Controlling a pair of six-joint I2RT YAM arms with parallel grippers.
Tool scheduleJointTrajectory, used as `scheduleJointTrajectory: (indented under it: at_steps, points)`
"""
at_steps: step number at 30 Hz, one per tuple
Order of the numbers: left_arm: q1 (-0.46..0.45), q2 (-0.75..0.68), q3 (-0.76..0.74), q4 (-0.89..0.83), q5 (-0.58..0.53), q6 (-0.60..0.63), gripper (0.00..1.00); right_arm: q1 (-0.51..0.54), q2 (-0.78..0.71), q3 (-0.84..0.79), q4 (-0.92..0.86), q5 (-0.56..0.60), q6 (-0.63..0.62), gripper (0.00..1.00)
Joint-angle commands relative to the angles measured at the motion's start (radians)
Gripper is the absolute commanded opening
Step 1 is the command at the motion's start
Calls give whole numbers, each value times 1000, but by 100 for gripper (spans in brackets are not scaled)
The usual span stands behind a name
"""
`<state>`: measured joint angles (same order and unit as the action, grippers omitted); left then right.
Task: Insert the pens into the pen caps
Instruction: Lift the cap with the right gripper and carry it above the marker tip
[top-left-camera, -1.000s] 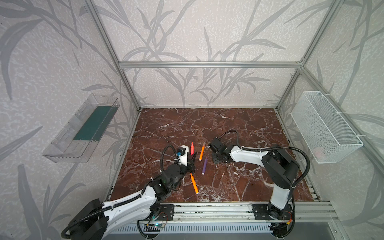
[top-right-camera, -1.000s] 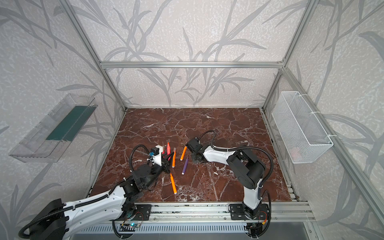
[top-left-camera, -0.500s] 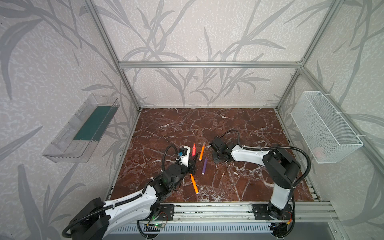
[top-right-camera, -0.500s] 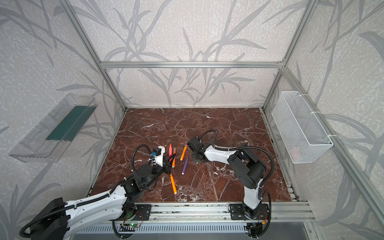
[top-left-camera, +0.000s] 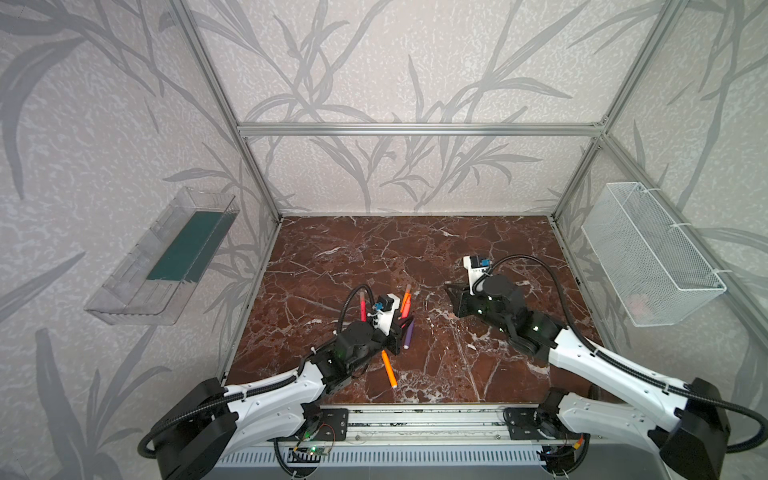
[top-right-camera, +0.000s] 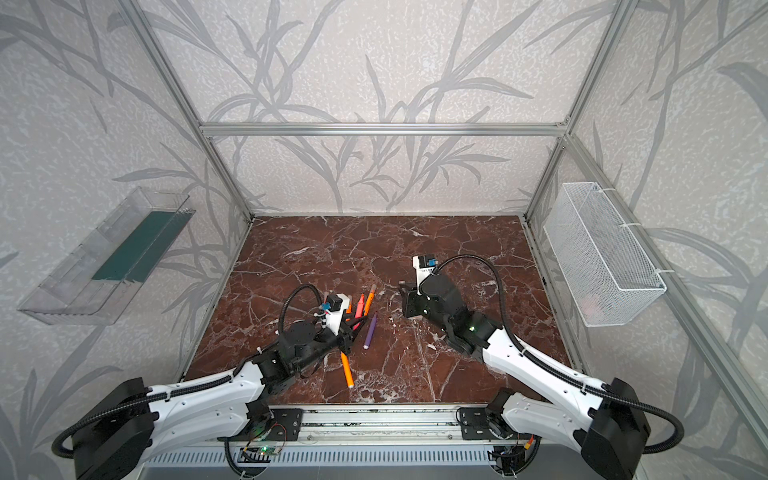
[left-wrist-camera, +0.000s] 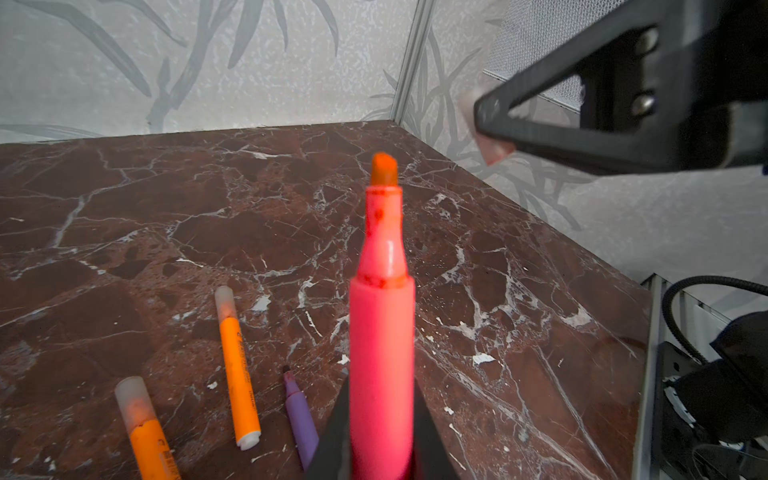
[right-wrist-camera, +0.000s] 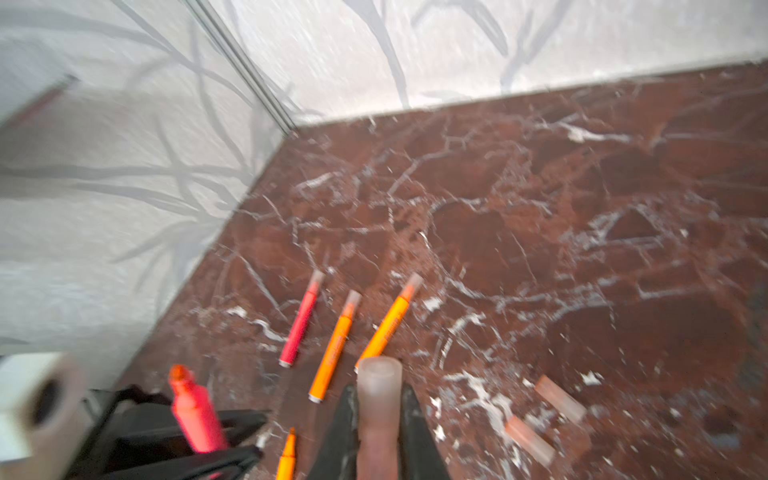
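The left gripper (left-wrist-camera: 380, 419) is clamped on an uncapped pink-red plastic marker pen (left-wrist-camera: 382, 332), whose bare orange-red tip points out past the fingers above the red-brown marble tabletop (left-wrist-camera: 166, 199). The right gripper (right-wrist-camera: 378, 399) pinches 1 frosted pale pink translucent cap (right-wrist-camera: 379, 374) tight between its fingers. 2 loose caps (right-wrist-camera: 559, 397) lie on the marble near it. 1 pink-red capped pen (right-wrist-camera: 301, 320) and 2 orange capped pens (right-wrist-camera: 336, 345) lie side by side, with an uncapped purple pen (left-wrist-camera: 299, 415) nearby. Black print along the orange barrels is too blurred to read.
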<state>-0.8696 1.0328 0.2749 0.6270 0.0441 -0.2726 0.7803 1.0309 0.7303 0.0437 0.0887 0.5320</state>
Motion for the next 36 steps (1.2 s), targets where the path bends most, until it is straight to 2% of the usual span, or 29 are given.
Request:
scheduleJointTrajectory:
  at_steps: [1,4,9,13,19,25,36]
  points:
    - [0,25,35,80,96,-7,0,0,-37,-49,251,-137,7,1]
    - [1,46,42,103,122,-21,0,9,-19,-37,328,-219,8,0]
    - [1,74,50,131,135,-35,0,19,51,-58,512,-272,43,0]
    - [1,84,52,145,121,-48,0,51,68,-112,619,-232,60,0]
    - [1,84,52,153,128,-55,0,72,78,-164,671,-166,61,0]
    - [1,79,49,156,143,-60,0,72,108,-183,746,-163,85,0]
    - [2,93,54,159,142,-60,0,72,181,-173,773,-135,97,0]
